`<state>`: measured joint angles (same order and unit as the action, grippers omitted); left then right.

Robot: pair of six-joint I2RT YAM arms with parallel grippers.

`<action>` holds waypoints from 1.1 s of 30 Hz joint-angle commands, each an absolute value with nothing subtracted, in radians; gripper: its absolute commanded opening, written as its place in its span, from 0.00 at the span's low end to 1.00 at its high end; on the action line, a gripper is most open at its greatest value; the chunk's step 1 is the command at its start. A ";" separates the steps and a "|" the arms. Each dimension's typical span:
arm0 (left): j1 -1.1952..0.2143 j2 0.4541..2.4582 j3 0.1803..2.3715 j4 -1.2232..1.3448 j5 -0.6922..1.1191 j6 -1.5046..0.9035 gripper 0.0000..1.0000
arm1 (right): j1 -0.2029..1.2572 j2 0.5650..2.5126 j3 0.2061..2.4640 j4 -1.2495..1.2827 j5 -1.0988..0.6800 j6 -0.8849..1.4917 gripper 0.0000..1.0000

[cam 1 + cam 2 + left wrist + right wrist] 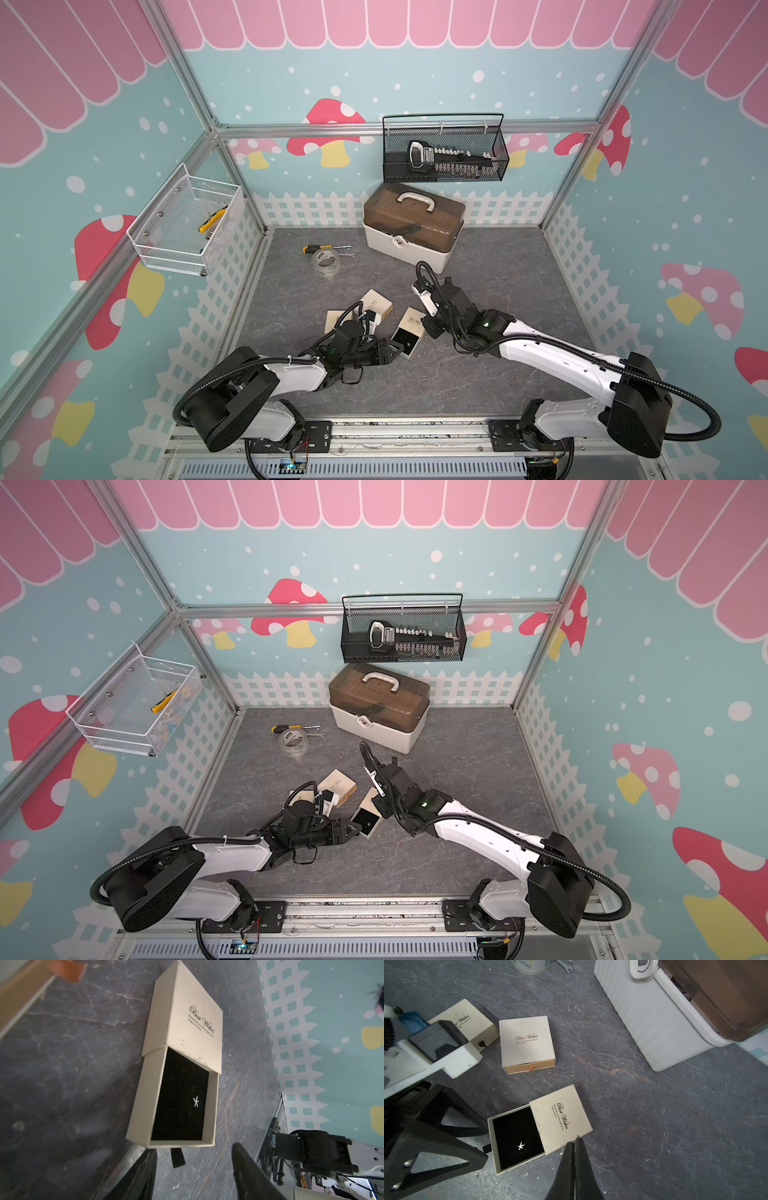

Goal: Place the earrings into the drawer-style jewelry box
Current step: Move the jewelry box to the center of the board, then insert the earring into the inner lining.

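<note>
The drawer-style jewelry box point(187, 1022) is cream and lies mid-table with its black-lined drawer point(180, 1095) pulled out, seen in both top views point(406, 341) point(365, 821). One star-shaped silvery earring point(196, 1101) point(521, 1146) lies on the lining; no other earring shows. My left gripper point(194, 1167) point(390, 350) stands open just before the drawer's front. The black pull tab point(177, 1157) lies loose between its fingers. My right gripper point(576, 1140) point(432, 329) is shut, tips held well above the box. A tiny point sticks out at those tips; I cannot tell what it is.
Two more cream boxes point(527, 1043) point(467, 1020) lie shut behind the open one. A white toolbox with a brown lid point(413, 230) stands at the back, with a tape roll point(326, 262) and screwdriver point(318, 248) to its left. Wire baskets point(444, 149) point(187, 224) hang on the walls.
</note>
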<state>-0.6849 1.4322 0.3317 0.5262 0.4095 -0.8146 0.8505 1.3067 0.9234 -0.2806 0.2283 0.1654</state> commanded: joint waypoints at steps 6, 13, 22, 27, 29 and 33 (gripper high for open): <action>-0.665 1.409 0.303 0.639 0.391 -0.845 0.60 | 0.846 1.301 0.859 -0.178 0.071 -0.070 0.00; -0.648 1.229 0.243 0.470 0.291 -0.854 0.57 | 0.882 1.411 0.935 -0.229 0.111 -0.137 0.00; -0.582 1.203 0.192 0.530 0.374 -0.862 0.57 | 0.987 1.556 0.979 -0.216 0.342 -0.169 0.00; -0.579 1.264 0.181 0.589 0.421 -0.842 0.57 | 1.009 1.608 0.985 -0.197 0.354 -0.093 0.00; -0.579 1.286 0.182 0.609 0.434 -0.838 0.57 | 1.013 1.625 0.986 -0.184 0.356 -0.057 0.00; -0.579 1.311 0.189 0.627 0.438 -0.833 0.57 | 1.015 1.647 0.991 -0.173 0.358 -0.022 0.00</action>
<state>-0.5838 1.2999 0.1909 0.5735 0.4152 -0.8482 1.0035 1.6272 0.9611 -0.2008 0.3382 -0.0639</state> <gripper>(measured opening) 0.571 0.047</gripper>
